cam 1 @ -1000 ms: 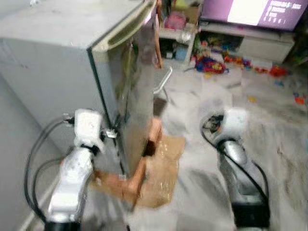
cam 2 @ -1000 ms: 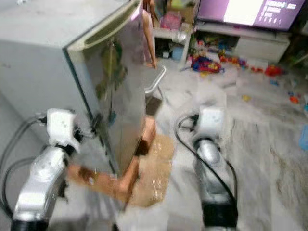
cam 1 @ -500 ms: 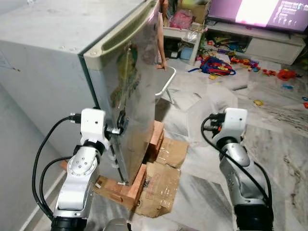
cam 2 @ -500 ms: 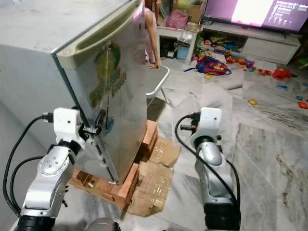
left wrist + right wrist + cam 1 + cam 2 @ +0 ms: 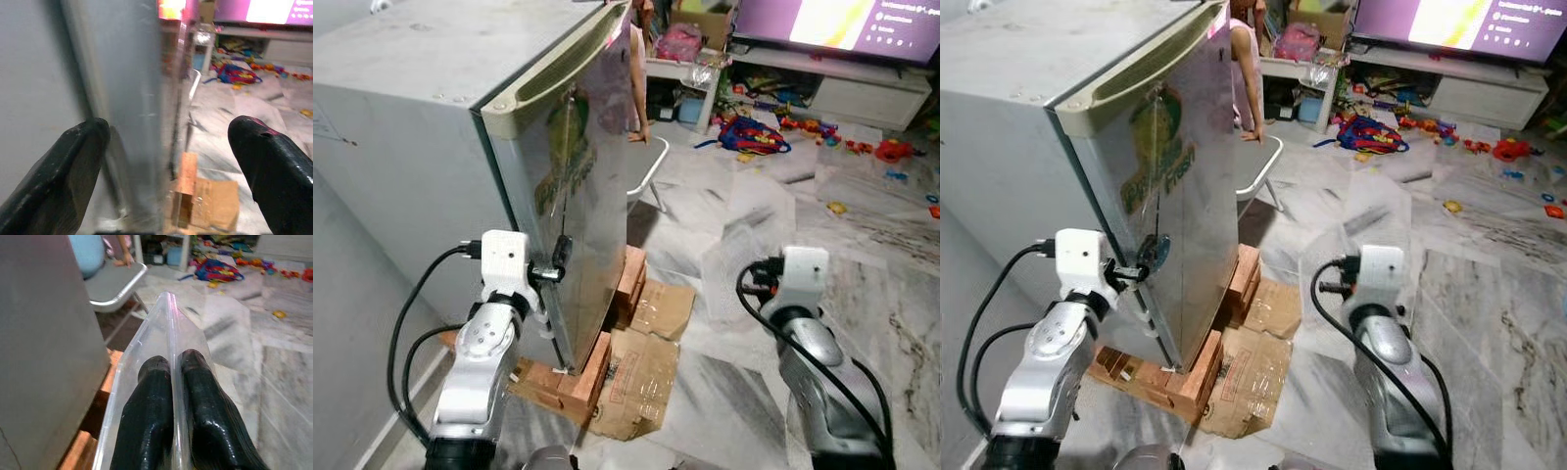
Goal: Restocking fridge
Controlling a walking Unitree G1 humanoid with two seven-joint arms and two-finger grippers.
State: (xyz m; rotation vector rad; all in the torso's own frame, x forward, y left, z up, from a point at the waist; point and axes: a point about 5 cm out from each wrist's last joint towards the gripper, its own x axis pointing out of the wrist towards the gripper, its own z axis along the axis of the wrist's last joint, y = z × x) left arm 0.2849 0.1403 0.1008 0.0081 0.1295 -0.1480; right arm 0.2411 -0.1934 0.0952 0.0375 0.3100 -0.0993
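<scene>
Between the spread fingers of the left gripper [image 5: 166, 166] stands the free edge of the fridge door [image 5: 592, 186]; the jaws are wide open and straddle it, probably to lever the fridge [image 5: 431, 127] open. The right gripper [image 5: 171, 382] is clamped on the rim of a clear plastic container [image 5: 1361, 220], carried beside the door, presumably for stocking. Beneath both, the fridge rests on bricks [image 5: 578, 377] and flattened cardboard [image 5: 641, 377] over a marble floor [image 5: 881, 255]; beyond lie scattered toys [image 5: 759, 132] and a television [image 5: 832, 20].

Home living room (television [image 5: 837, 22], scattered toys [image 5: 756, 134])
</scene>
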